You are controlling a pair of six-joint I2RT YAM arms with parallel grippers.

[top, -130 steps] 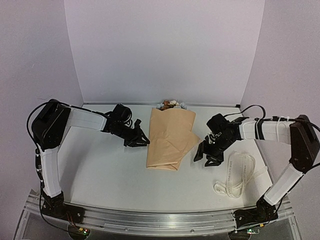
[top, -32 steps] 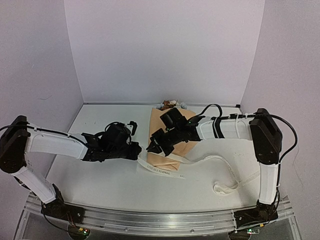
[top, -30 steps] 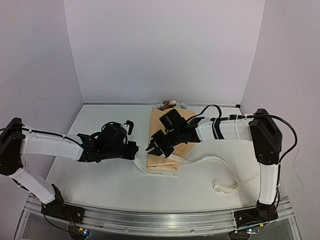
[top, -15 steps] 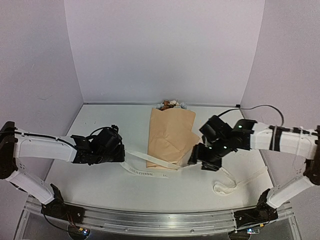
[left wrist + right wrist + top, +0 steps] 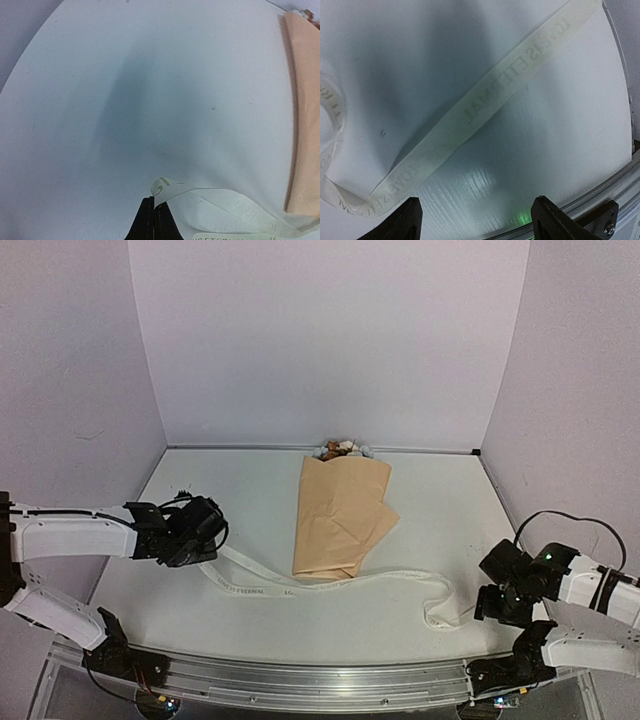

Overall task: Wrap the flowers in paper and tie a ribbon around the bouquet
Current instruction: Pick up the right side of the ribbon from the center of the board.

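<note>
The bouquet lies mid-table, the peach-tan paper (image 5: 340,518) folded round the flowers (image 5: 340,449), whose blooms poke out at the far end. The cream ribbon (image 5: 300,588) runs along the table past the paper's near end, from left to a loose loop at the right (image 5: 440,608). My left gripper (image 5: 208,543) is shut on a fold of the ribbon, its fingertips (image 5: 147,220) pressed together low over the table; the paper's edge (image 5: 305,115) shows at the right of that view. My right gripper (image 5: 497,598) is open and empty (image 5: 477,222), above a stretch of lettered ribbon (image 5: 505,95).
White walls close the table at the back and both sides. The metal front rail (image 5: 620,200) lies just under my right gripper, at the near right corner. My left arm (image 5: 70,535) stretches low along the near left.
My right gripper has let go of the ribbon, opened and drawn back to the near right corner. My left gripper has pulled the ribbon leftward, away from the bouquet.
</note>
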